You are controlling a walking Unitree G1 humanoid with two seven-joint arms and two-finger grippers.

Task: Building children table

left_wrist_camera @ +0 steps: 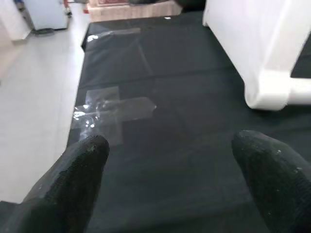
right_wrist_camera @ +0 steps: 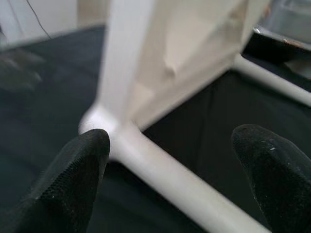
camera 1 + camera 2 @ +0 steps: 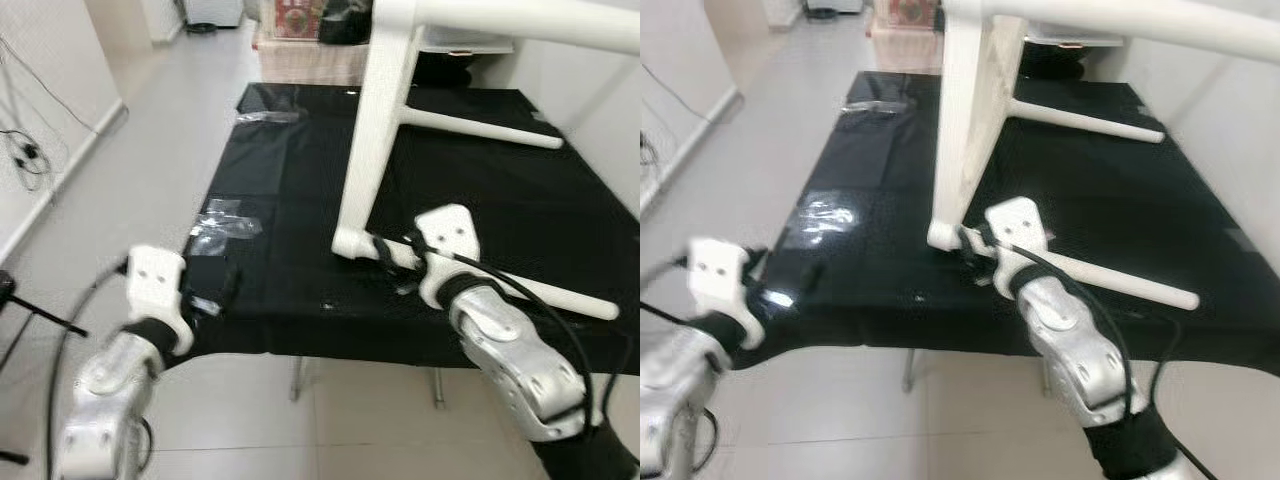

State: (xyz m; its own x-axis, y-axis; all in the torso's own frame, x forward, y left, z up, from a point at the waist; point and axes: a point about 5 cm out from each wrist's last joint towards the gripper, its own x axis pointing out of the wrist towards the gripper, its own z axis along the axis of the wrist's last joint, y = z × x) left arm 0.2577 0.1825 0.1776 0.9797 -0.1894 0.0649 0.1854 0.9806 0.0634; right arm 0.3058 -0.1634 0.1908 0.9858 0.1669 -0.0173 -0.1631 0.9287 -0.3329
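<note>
Table frame [image 3: 380, 130] stands on the black bench [image 3: 560, 220], its corner joint right ahead of the right gripper [image 2: 170, 160], fingers wide open, empty. Left gripper [image 1: 170, 179] open, empty, well off. Likely rigid, smooth, light; grip the lower rail [image 2: 170, 179].

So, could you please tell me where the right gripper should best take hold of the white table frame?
Probably the round leg lying on the black cloth, just beside its joint with the panel. It is slim enough to pass between the open fingers of the right gripper, which already faces it from the robot's side.
</note>
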